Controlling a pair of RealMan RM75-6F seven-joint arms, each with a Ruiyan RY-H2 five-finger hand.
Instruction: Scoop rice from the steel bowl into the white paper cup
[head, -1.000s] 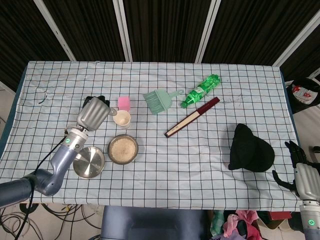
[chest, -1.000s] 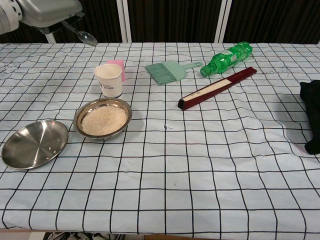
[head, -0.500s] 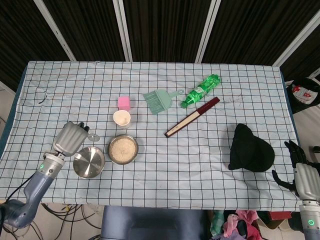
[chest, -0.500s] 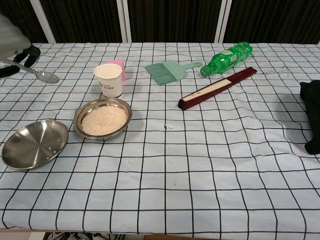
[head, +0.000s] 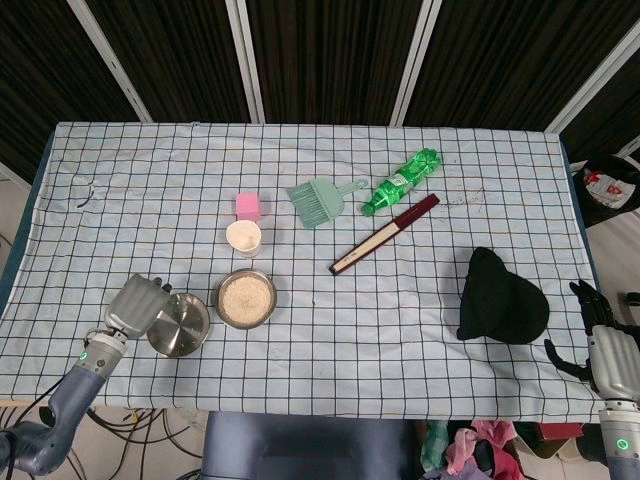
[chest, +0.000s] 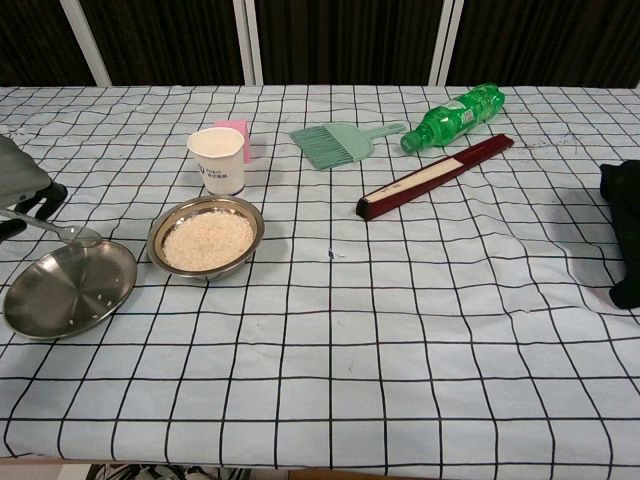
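Your left hand (head: 137, 303) has dropped back toward you, fingers wrapped on the spoon (chest: 62, 231), its bowl at the steel plate's (chest: 70, 288) far rim. Steel bowl (chest: 207, 237) and white paper cup (chest: 218, 160) sit beyond the fingertips, rightward. Right hand (head: 604, 349) hangs off-table; grip unclear.

one steel bowl (chest: 207, 237), one paper cup (chest: 217, 159), one spoon (chest: 50, 229), one plate (chest: 68, 288), one bottle (chest: 452, 116), one brush (chest: 341, 142)

Bright, even overhead light; soft faint shadows, sharp focus, dark backdrop behind.
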